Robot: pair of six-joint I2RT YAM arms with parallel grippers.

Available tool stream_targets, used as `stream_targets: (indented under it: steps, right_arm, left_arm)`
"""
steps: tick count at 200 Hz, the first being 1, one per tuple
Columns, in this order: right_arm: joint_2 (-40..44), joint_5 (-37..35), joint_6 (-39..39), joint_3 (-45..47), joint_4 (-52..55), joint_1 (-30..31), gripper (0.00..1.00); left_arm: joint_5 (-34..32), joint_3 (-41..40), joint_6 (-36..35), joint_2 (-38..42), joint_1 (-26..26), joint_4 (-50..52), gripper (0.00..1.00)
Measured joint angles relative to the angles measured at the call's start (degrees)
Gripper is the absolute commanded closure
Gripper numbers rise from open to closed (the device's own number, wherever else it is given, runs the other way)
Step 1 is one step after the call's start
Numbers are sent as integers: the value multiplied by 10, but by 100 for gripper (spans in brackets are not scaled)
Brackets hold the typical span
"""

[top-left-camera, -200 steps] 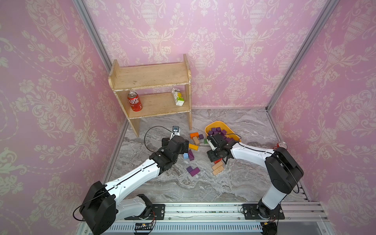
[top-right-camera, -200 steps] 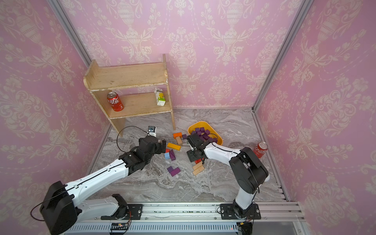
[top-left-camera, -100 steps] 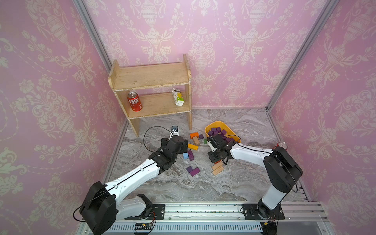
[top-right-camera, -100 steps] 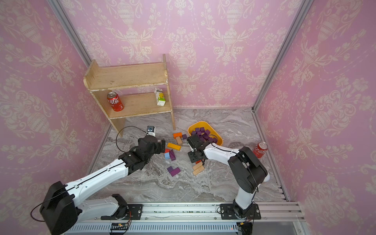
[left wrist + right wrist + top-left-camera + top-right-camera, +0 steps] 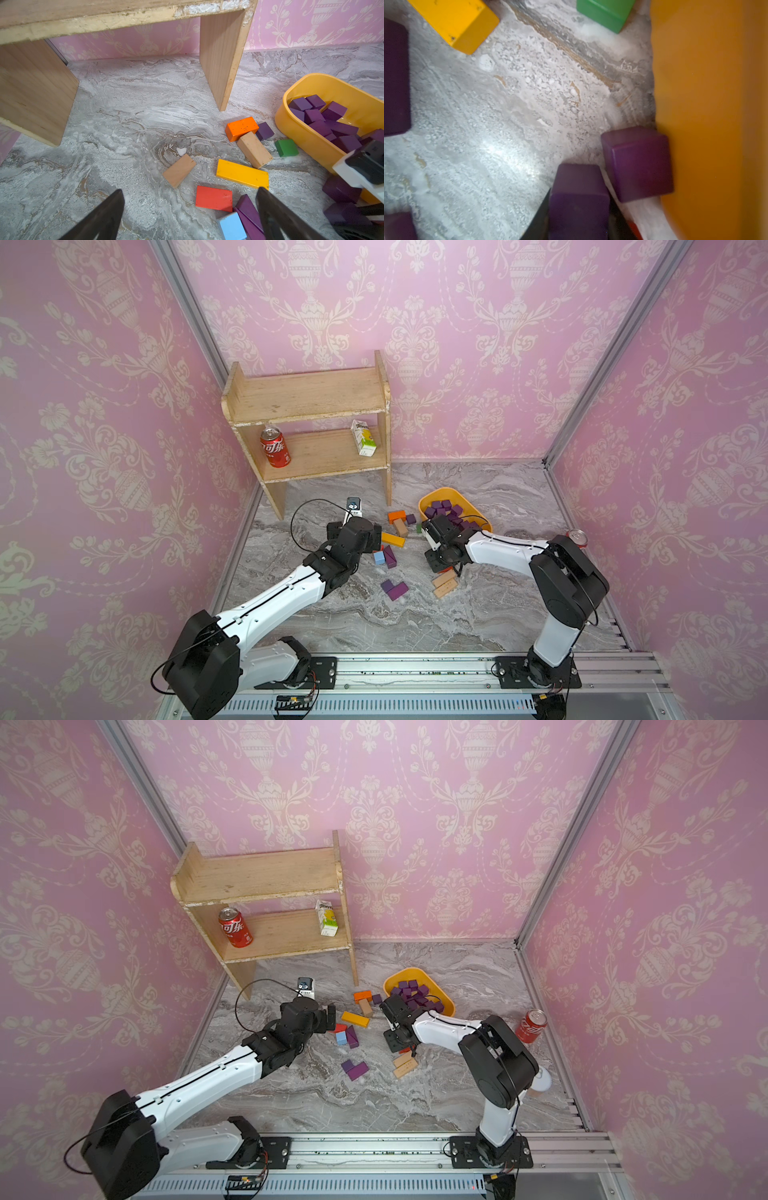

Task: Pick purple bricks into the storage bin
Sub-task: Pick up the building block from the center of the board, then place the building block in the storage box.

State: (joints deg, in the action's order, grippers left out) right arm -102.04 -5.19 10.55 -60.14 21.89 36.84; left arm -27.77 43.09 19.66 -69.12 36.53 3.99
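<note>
The yellow-orange storage bin (image 5: pixel 453 494) (image 5: pixel 409 971) holds several purple bricks (image 5: pixel 442 508). Just in front of the bin's near end, my right gripper (image 5: pixel 441 565) (image 5: pixel 579 207) points down at the table, shut on a purple brick (image 5: pixel 579 187). A second purple cube (image 5: pixel 637 164) rests against the bin's wall (image 5: pixel 706 104). More purple bricks lie loose on the table in both top views (image 5: pixel 390 556) (image 5: pixel 395 590) (image 5: pixel 356 1070). My left gripper (image 5: pixel 376 537) (image 5: pixel 190 192) hangs open over the block cluster, a purple wedge (image 5: pixel 247 207) by one finger.
Red (image 5: pixel 214 198), yellow (image 5: pixel 242 176), orange (image 5: pixel 241 127), green (image 5: pixel 286 147), blue (image 5: pixel 231 226) and tan (image 5: pixel 444 585) blocks lie scattered between the arms. The wooden shelf (image 5: pixel 307 406) stands at the back left, with a cola can (image 5: pixel 274 446) and a carton (image 5: pixel 363 438). Another can (image 5: pixel 577 537) stands at the right.
My right gripper's jaws have closed onto a purple brick on the table. The left arm has stayed where it was, still open.
</note>
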Motion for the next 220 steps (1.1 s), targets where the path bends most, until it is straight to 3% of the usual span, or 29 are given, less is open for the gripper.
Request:
stream_targets:
  steps: [50, 135, 170, 220]
  right_arm:
    - [6, 3, 0, -21, 5, 0, 84]
    - [66, 12, 10, -41, 28, -5, 82]
    - [108, 28, 23, -80, 32, -52, 81]
    - [80, 22, 31, -145, 38, -117, 82]
  left_arm:
    - [0, -18, 10, 0, 0, -17, 1]
    - [0, -18, 10, 0, 0, -18, 1]
    - [2, -13, 10, 0, -1, -17, 1]
    - [29, 53, -9, -28, -1, -15, 1]
